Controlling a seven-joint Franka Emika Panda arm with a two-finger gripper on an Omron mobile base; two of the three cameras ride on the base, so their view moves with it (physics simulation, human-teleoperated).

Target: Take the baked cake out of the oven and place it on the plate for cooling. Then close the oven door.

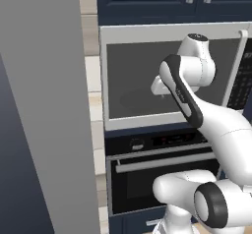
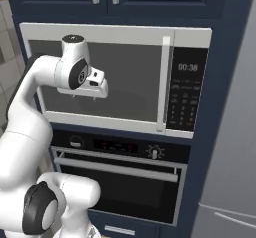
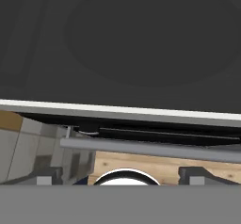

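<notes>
Robot arm (image 2: 30, 147) fills 7 o'clock of the right base view, and its gripper (image 2: 95, 88) hangs spread wide and empty in front of the grey microwave (image 2: 125, 77), touching nothing. Below it at 6 o'clock sits the black oven (image 2: 120, 177), its door (image 2: 120, 192) shut with the silver bar handle (image 2: 117, 166) along the top edge; no cake or plate is visible. Risk as I judge it: hand sits at microwave height, so a forward reach bumps the microwave door instead of catching the oven handle, and that thin bar is easy to slip off.
</notes>
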